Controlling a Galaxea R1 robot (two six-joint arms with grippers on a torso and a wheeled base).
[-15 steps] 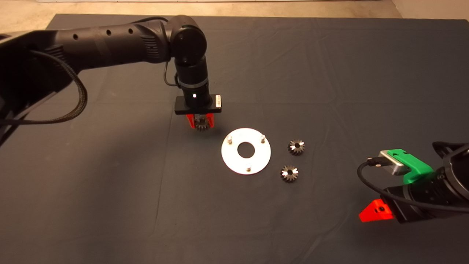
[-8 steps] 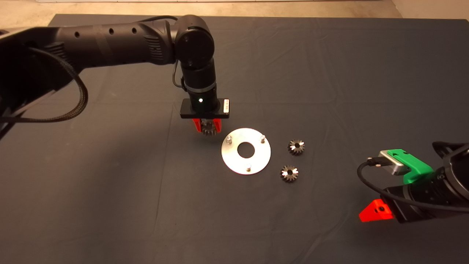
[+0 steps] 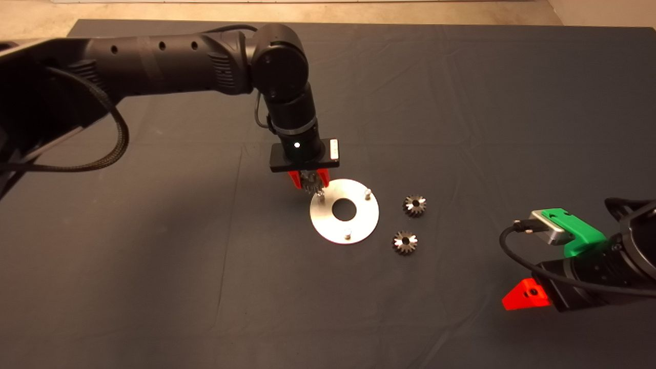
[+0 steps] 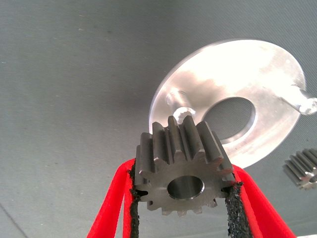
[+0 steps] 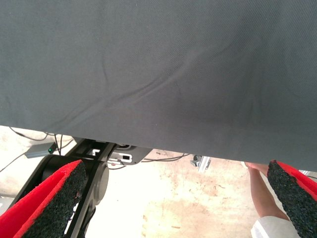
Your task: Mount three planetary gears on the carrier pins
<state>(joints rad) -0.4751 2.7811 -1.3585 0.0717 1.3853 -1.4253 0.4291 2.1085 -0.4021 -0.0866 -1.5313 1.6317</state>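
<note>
1. One planetary gear is gripped in the left claw, held over the nearest carrier pin at the silver disc rim.
2. Two gears lie just right of the disc on the counter.
3. Far right, the right claw waits, spread wide; no readable writing.

Left arm comes in from left edge, stretched across upper part of surface, then bent at elbow joint so forearm and wrist point steeply down. Left tool hangs low, fingers pointing down, closed on gear, black pads pressing on both sides of it. Right arm waits at lower right edge, raised above the surface, wrist pointing steeply down. Right tool has fingers spread wide apart, nothing between them.
</note>
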